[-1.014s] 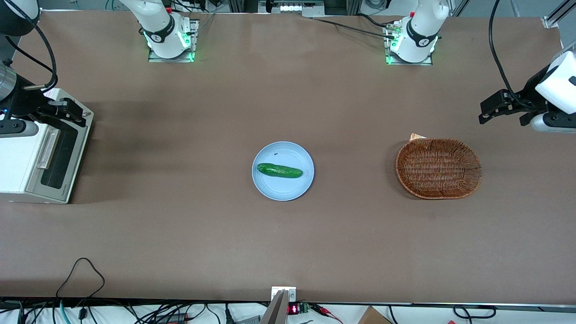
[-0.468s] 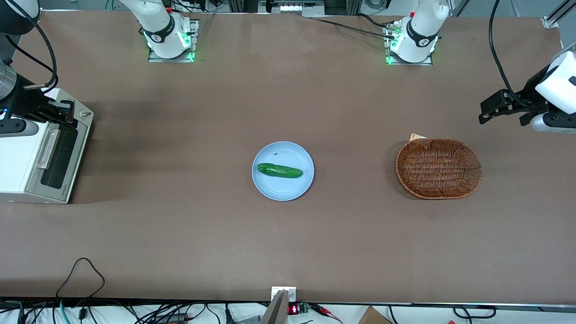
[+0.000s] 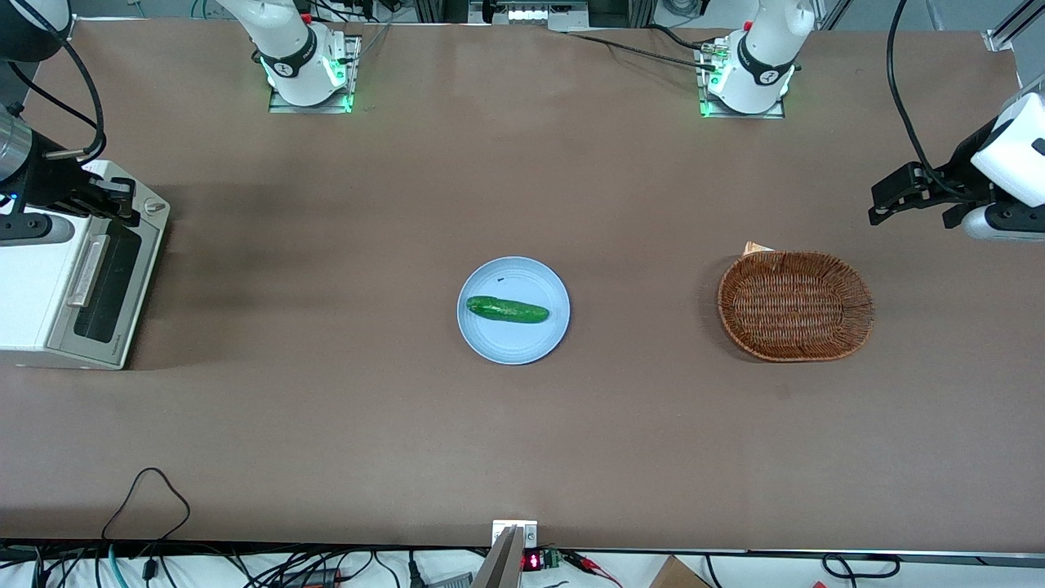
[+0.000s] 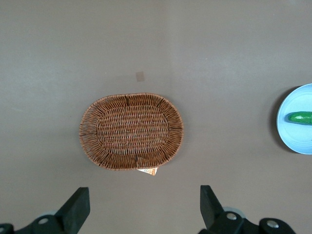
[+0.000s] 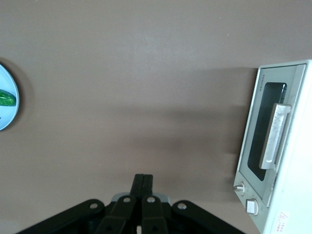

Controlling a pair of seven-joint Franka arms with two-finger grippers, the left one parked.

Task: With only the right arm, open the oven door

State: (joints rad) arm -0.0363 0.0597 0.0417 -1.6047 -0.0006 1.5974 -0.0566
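Hovering with fingers pressed together, gripper (image 5: 143, 187) sits above the oven's (image 3: 37, 282) knob end, clear of the door (image 3: 104, 286), pinching nothing. Door closed, facing the table's middle, on the oven at the working arm's end of the table; bar handle (image 5: 274, 135) running along its upper edge, apart from the fingertips.

Probably the approach stage, door not yet touched. Best done by lowering toward the middle of the handle, spreading the fingers to straddle the bar or hooking over it, then pulling outward and down along the hinge arc rather than straight out, to avoid dragging the light oven.

Counting: one oven, one door, one handle, two knobs (image 5: 244, 197), one plate (image 3: 513, 310), one cucumber (image 3: 507, 309), one basket (image 3: 795, 305).
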